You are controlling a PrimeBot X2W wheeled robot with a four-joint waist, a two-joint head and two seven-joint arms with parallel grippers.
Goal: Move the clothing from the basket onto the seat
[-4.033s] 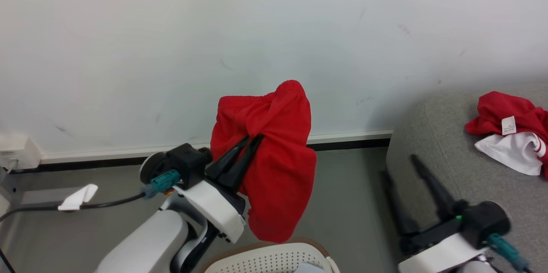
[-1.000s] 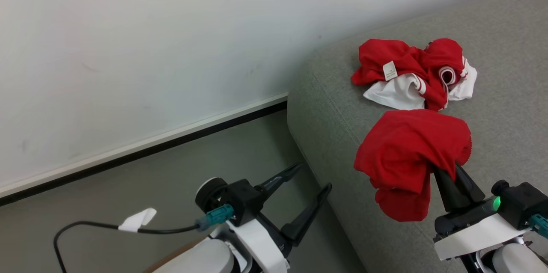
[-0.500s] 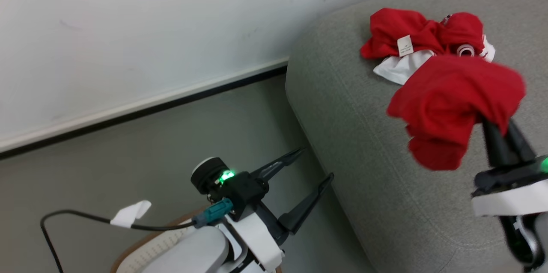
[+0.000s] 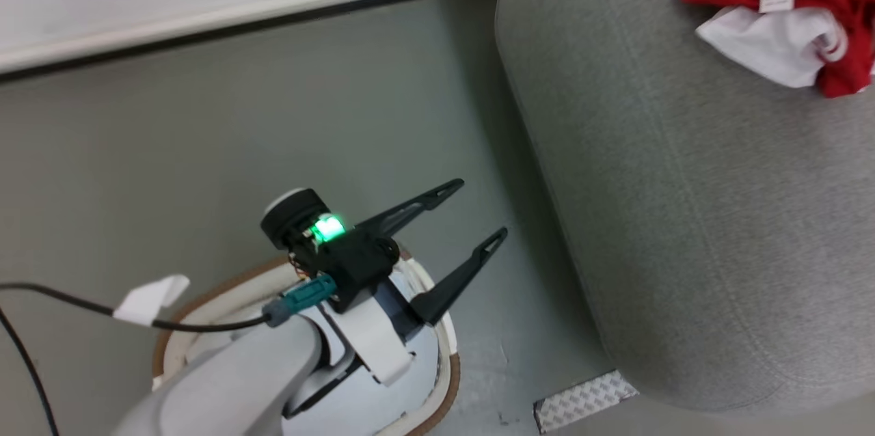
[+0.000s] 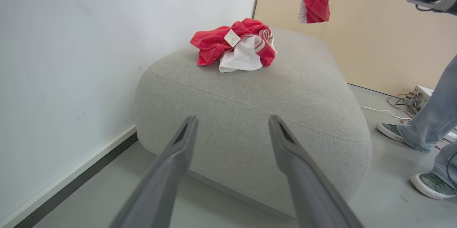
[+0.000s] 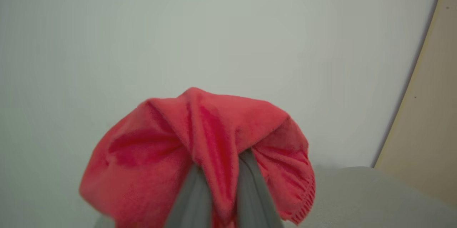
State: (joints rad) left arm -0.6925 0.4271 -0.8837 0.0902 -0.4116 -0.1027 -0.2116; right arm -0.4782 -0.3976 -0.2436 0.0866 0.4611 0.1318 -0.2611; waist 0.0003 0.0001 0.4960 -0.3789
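Progress: one bundle of clothing (image 4: 765, 39) lies on the seat (image 4: 683, 217). The right claw (image 6: 219, 158) pinches another red garment (image 6: 171, 149) aloft (not yet released), and the left claw (image 4: 482, 208) hangs spread and empty above the basket (image 4: 446, 347).

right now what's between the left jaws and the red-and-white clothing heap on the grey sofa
Grey floor, then bare light grey fabric sofa; head view shows it.

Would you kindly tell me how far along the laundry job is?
Done: one bundle of clothes lies on the sofa. In hand: the right claw is shut on a red garment, up in the air. Remaining: set it down; the left claw hangs open over the basket, whose inside the arm mostly hides.
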